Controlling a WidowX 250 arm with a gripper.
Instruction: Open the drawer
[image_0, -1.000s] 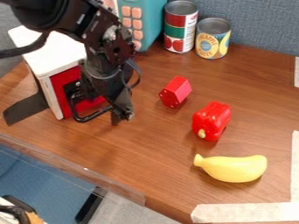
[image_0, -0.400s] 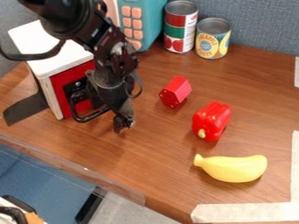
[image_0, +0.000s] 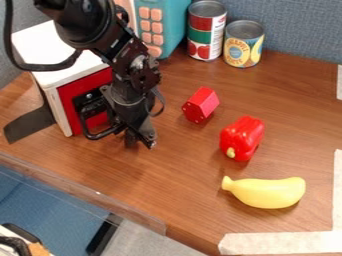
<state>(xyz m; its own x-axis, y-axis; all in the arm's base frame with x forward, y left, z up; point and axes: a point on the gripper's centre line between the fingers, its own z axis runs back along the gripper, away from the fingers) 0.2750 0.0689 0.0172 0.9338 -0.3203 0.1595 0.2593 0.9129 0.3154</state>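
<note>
The claw (image_0: 141, 141) has a dark, hard finish with small bright highlights. Beneath it, the tabletop (image_0: 184, 185) is smooth, satin wood grain. Beside and behind the claw, the drawer unit (image_0: 57, 56) has a smooth white top and a smooth red front panel (image_0: 90, 81), plastic in appearance. Right of the claw, the block (image_0: 200, 105) is smooth; the pepper (image_0: 242, 137) is glossy plastic. Lower right of the claw, the banana (image_0: 267, 193) is smooth, low-gloss plastic. Upper right of the claw, both cans (image_0: 206, 31) are metal with paper labels; the partition (image_0: 294, 30) behind is matt, woven cloth.
</note>
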